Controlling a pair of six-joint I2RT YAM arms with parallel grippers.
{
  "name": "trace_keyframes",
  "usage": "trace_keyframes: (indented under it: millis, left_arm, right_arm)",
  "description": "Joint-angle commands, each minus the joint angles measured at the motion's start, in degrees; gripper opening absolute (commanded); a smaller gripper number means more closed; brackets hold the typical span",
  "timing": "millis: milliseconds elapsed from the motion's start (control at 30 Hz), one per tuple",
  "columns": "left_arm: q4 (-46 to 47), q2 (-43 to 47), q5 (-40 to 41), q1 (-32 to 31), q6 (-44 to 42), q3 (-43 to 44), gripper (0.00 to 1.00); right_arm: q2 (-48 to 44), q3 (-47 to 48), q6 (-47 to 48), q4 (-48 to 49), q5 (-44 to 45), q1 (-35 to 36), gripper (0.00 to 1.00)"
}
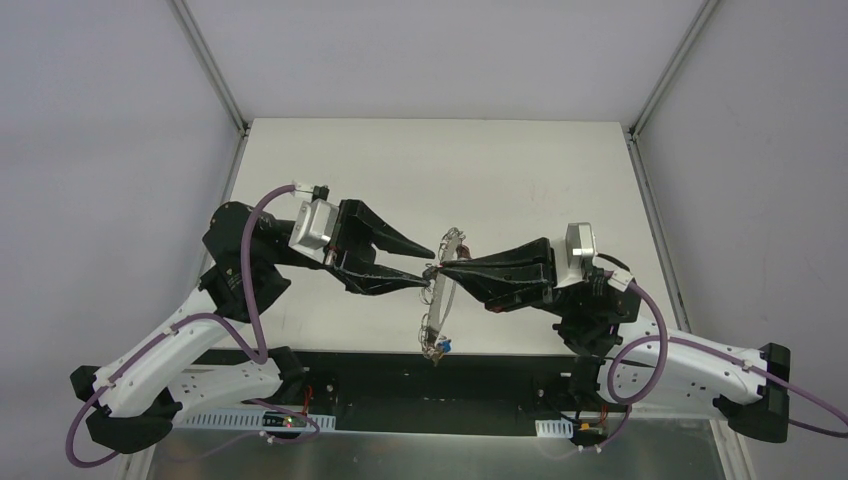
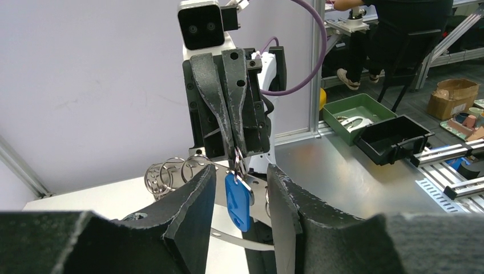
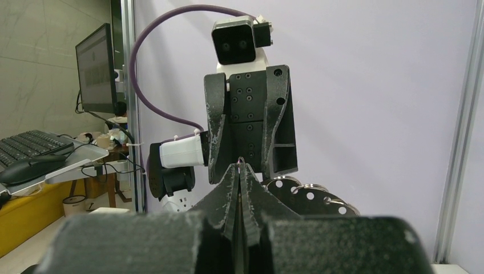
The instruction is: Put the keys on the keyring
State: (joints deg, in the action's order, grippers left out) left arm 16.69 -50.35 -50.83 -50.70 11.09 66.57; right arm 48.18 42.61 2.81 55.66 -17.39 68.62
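The keyring (image 1: 438,305), from which a blue-headed key (image 2: 238,201) is hung, is held up over the middle of the table (image 1: 350,170), pinched by the fully closed right gripper (image 3: 241,168), while the keyring is flanked, untouched, by the half-parted fingers of the left gripper (image 2: 241,171)

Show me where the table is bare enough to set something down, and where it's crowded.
Bare: the far half of the table, beyond the left gripper and right gripper, up to the far edge. Crowded: the middle, where they meet at the keyring, down to the keys by the near edge.
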Motion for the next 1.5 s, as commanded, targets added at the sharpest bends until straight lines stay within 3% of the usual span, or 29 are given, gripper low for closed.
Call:
trace_keyframes:
  millis: [0, 300, 500, 700, 1167, 1467]
  left_arm:
    - [0.37, 0.41, -1.46, -0.63, -1.22, -0.41, 0.37]
    - [-1.36, 0.62, -1.82, -0.64, -2.34, -0.56, 0.24]
    - [-2.09, 0.74, -1.97, -0.69, -2.79, -0.47, 0.1]
    - [-2.3, 0.86, -1.83, -0.69, -3.15, -0.86, 0.03]
    - [-2.32, 2.19, -0.68, -0.66, -4.27, -1.93, 0.03]
    - [-2.38, 1.85, 1.03, -0.64, -5.91, -3.1, 0.1]
  right_arm:
    - [-0.32, 3.75, 0.27, 4.62, -0.54, 0.19, 0.0]
    - [-0.55, 3.71, 0.28, 4.88, -0.66, 0.14, 0.0]
    - [-0.67, 3.5, 0.13, 5.56, -0.67, 0.2, 0.0]
    - [-0.74, 3.02, 0.43, 7.54, -0.25, 0.16, 0.0]
    - [1.55, 1.63, 0.68, 17.3, 4.89, 0.21, 0.0]
    - [5.56, 2.83, -1.73, 22.76, 7.96, 0.44, 0.0]
